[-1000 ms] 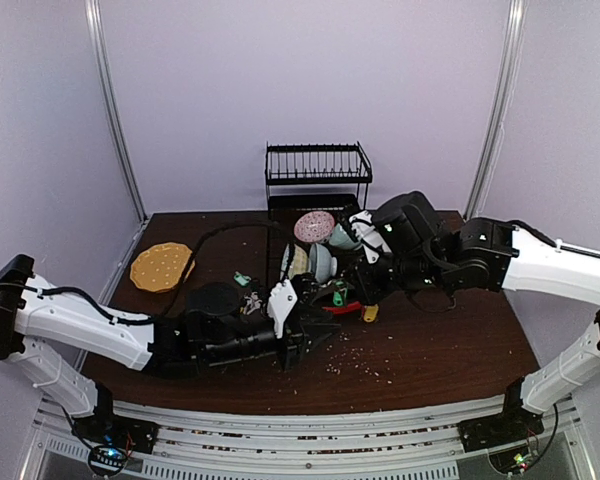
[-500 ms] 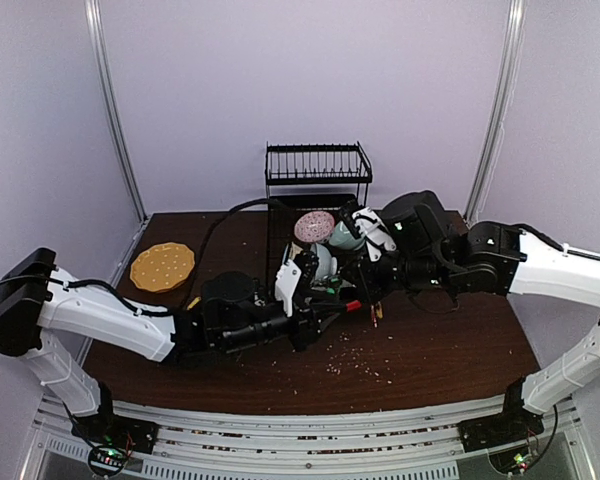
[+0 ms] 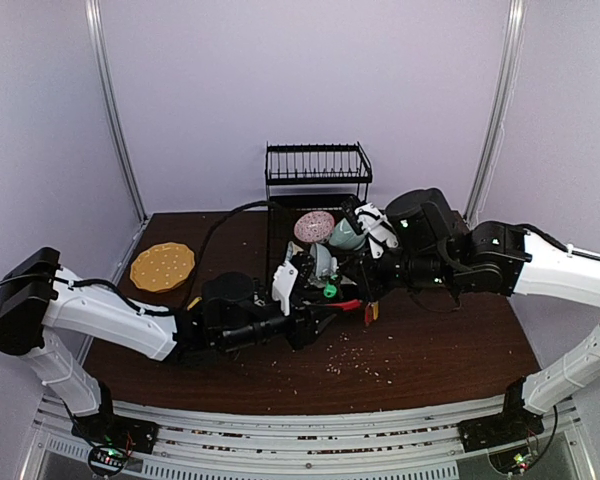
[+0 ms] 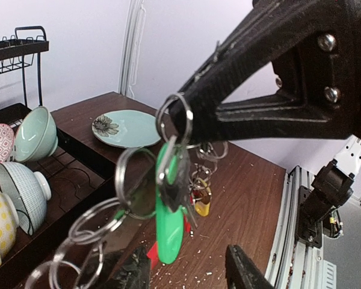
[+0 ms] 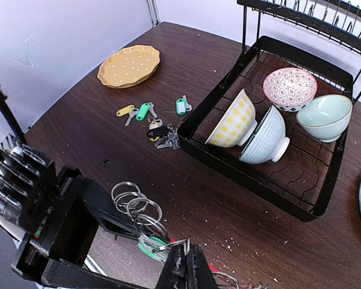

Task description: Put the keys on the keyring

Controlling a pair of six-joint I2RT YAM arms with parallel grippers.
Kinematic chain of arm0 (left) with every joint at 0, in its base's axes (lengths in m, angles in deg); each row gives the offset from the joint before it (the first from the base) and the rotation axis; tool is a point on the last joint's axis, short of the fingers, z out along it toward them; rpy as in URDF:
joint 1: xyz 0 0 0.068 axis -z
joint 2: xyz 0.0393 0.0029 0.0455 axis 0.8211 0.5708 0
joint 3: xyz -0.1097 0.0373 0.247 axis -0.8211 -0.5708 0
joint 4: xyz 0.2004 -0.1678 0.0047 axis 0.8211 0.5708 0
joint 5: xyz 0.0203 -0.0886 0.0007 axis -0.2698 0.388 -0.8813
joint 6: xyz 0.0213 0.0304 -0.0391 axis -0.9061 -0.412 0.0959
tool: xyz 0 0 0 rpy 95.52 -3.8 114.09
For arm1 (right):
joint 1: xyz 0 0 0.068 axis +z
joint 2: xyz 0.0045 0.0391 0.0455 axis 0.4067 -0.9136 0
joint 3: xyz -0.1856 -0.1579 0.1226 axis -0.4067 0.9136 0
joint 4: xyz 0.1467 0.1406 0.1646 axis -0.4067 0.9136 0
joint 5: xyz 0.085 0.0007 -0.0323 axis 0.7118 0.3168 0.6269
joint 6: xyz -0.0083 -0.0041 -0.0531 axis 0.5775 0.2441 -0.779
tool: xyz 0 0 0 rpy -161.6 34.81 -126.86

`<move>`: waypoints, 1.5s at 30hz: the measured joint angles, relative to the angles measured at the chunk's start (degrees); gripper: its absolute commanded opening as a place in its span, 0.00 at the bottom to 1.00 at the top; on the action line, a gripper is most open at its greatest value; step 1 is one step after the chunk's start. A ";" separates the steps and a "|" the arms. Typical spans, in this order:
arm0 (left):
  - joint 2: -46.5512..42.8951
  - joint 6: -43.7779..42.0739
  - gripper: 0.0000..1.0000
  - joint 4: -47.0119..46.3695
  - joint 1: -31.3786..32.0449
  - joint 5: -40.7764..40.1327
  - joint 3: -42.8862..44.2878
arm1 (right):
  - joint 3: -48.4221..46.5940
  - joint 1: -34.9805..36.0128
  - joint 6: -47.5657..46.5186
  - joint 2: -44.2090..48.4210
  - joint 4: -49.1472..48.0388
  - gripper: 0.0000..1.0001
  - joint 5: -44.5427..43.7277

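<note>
The right hand (image 5: pixel 186 265) is closed tight on the keyring (image 3: pixel 346 304), holding it above the tabletop (image 5: pixel 228 223) on the near side of the dish rack (image 5: pixel 246 177). A green-tagged key (image 4: pixel 168 223) hangs from the keyring's split rings, directly above the gap of the left hand (image 4: pixel 189 274). That hand's fingers stand partly apart and grip nothing. More loose keys (image 5: pixel 150 120) lie on the tabletop left of the rack, near the yellow plate (image 5: pixel 129 65).

Overhead plus wrist close-ups (common rack (image 3: pixel 317 162))
</note>
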 measured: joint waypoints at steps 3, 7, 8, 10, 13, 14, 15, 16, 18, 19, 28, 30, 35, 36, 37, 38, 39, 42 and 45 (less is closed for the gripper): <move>0.00 -0.11 0.49 0.37 -0.22 -0.15 0.00 | 0.00 0.00 -0.15 0.00 0.00 0.00 0.00; -0.13 -0.22 0.51 0.57 -0.63 -0.13 -0.26 | 0.02 0.17 -0.22 0.00 0.00 0.00 0.00; -0.22 -0.31 0.50 0.59 -0.74 -0.09 -0.42 | 0.02 0.26 -0.24 0.00 -0.04 0.00 0.00; -0.24 -0.44 0.45 0.59 -0.79 -0.11 -0.42 | 0.02 0.39 -0.35 0.00 -0.20 0.00 0.00; -0.37 -0.81 0.44 0.31 -0.83 -0.11 -0.42 | 0.02 0.66 -0.55 0.00 -0.42 0.00 0.00; -0.50 -0.85 0.44 0.17 -0.85 -0.11 -0.42 | 0.02 0.79 -0.66 0.00 -0.42 0.00 0.00; -0.72 -0.87 0.44 -0.04 -0.83 -0.13 -0.44 | 0.02 0.96 -0.85 0.00 -0.42 0.00 0.00; -1.01 -0.87 0.44 -0.28 -0.85 -0.17 -0.44 | 0.02 1.09 -1.01 0.00 -0.42 0.00 0.00; -1.90 -0.87 0.44 -1.46 -0.83 -0.50 -0.87 | 0.02 1.33 -1.25 0.00 -0.46 0.00 0.00; -2.43 -0.85 0.44 -2.69 -0.85 -0.59 -1.49 | 0.02 1.44 -1.29 0.00 -0.48 0.00 0.00; -2.89 -0.79 0.12 -7.74 -0.83 1.92 -2.56 | 0.33 1.66 -1.86 0.00 -0.85 0.00 -0.02; -2.62 -0.81 0.06 -8.00 -0.83 2.71 -2.51 | 0.33 1.70 -1.88 0.00 -0.83 0.00 -0.02; -2.38 -0.94 0.00 -7.58 -1.14 3.30 -2.43 | 0.79 1.70 -1.88 0.28 -0.83 0.00 -0.44; -2.38 -0.92 0.00 -7.43 -1.16 3.48 -2.43 | 0.92 1.70 -1.88 0.37 -0.83 0.00 -0.46; -2.40 -1.01 0.00 -7.26 -1.16 3.63 -2.43 | 1.07 1.70 -1.92 0.44 -0.83 0.00 -0.46; -2.43 -1.05 0.00 -7.04 -1.16 3.78 -2.43 | 1.27 1.70 -2.14 0.55 -0.83 0.00 -0.39; -2.54 -1.11 0.00 -6.69 -1.16 3.89 -2.43 | 1.60 1.70 -2.38 0.76 -1.01 0.00 -0.28; -4.31 -2.01 0.00 -3.96 -1.14 3.78 -2.43 | 3.54 1.53 -3.43 2.45 -2.29 0.00 0.96; -7.78 -3.67 0.00 1.42 -0.70 3.98 -1.68 | 7.21 1.16 -4.37 5.86 -6.34 0.00 4.85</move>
